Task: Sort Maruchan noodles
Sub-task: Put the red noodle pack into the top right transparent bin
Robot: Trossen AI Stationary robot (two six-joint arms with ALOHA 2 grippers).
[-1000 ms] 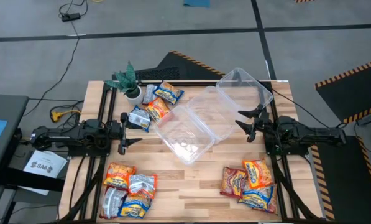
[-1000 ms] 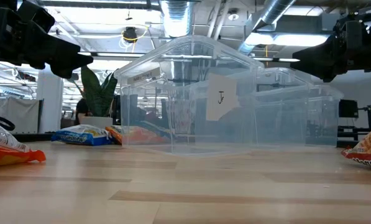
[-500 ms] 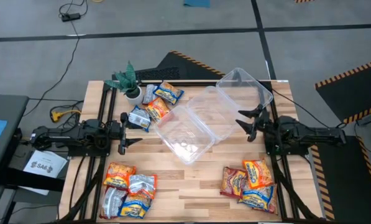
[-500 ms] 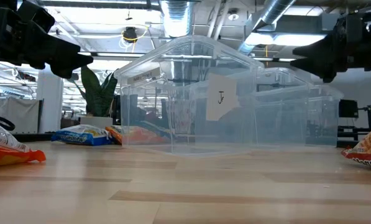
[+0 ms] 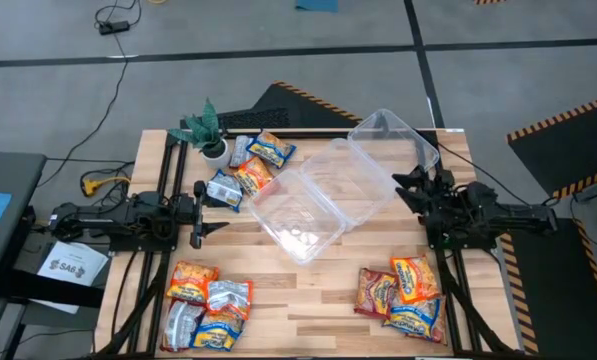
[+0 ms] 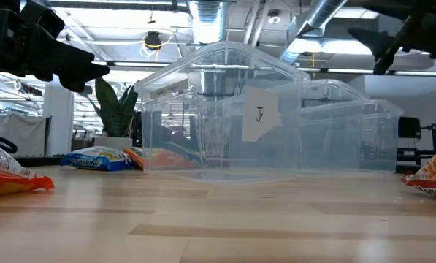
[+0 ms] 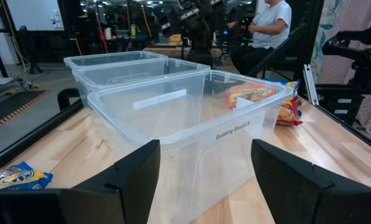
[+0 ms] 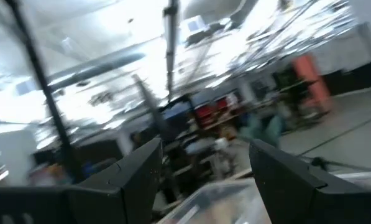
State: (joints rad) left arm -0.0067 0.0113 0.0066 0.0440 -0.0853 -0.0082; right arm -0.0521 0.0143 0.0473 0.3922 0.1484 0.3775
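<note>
Maruchan noodle packets lie flat in three heaps: far left by the plant [image 5: 250, 166], near left [image 5: 206, 304] and near right [image 5: 404, 293]. My left gripper [image 5: 200, 212] hangs open above the table's left side, facing the nearest clear tub [image 5: 296, 213]; the left wrist view shows its fingers apart [image 7: 204, 180] in front of that tub [image 7: 191, 118]. My right gripper [image 5: 410, 187] is open at the right side beside the farthest tub [image 5: 380, 158], raised and tipped upward. Its wrist view [image 8: 204, 180] looks at the ceiling. Neither gripper holds anything.
Three clear tubs stand side by side mid-table, the nearest one [image 6: 221, 117] labelled. A small potted plant [image 5: 206, 130] stands at the far-left corner. Bare wood [image 5: 298, 290] lies between the two near heaps. A seated person [image 7: 269, 28] shows beyond the table.
My right gripper has risen and tipped its fingers upward, drawing back a little toward the table's right edge; its wrist view has swung up to the ceiling. The left arm, the packets and the tubs have stayed where they were.
</note>
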